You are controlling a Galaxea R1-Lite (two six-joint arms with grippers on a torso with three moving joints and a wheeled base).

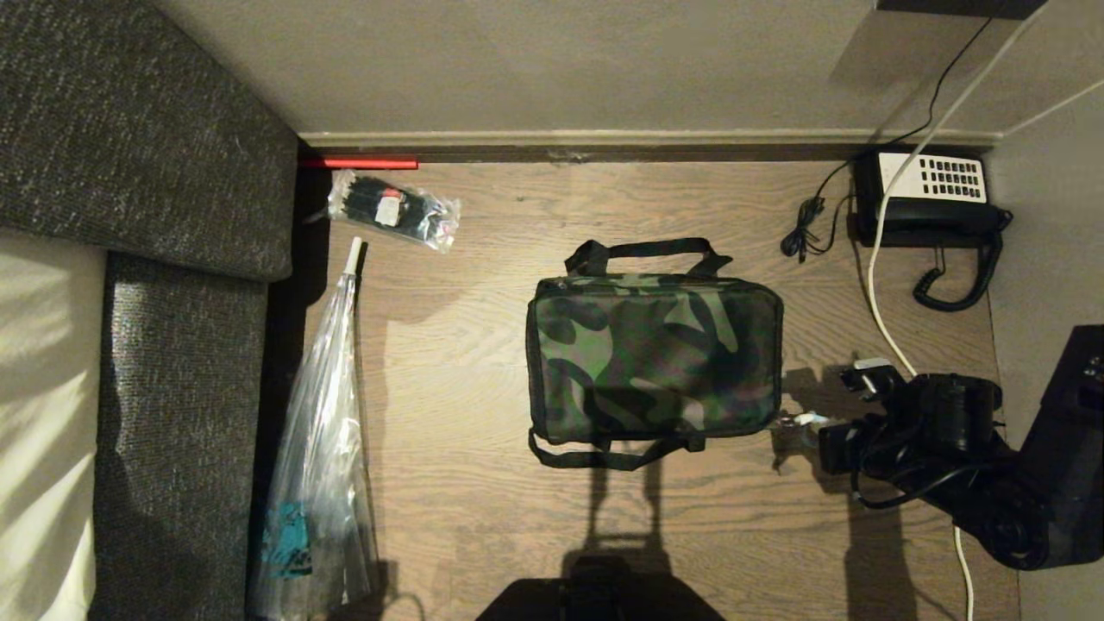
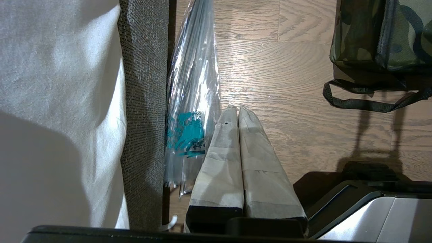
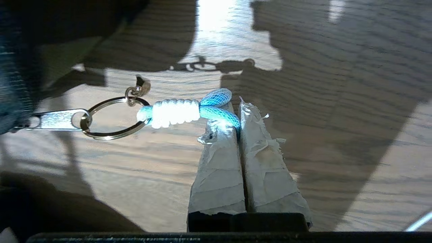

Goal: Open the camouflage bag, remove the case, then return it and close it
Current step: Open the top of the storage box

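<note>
Sitting zipped up mid-table (image 1: pixel 448 509), the camouflage bag (image 1: pixel 653 355) has the right gripper (image 3: pixel 239 108) at its right end, fingers (image 3: pixel 219 158) pinched on the zipper's white cord pull (image 3: pixel 175 112). Left gripper (image 2: pixel 237 110) idles closed, well apart.

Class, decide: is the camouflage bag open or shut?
Shut: the camouflage bag lies flat, lid down, no lining showing. The right gripper pinches its zipper cord.

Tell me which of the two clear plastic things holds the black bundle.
The small clear plastic bag by the wall, near the red strip. The long clear plastic umbrella beside the sofa tapers to a white tip and carries a teal print instead.
</note>
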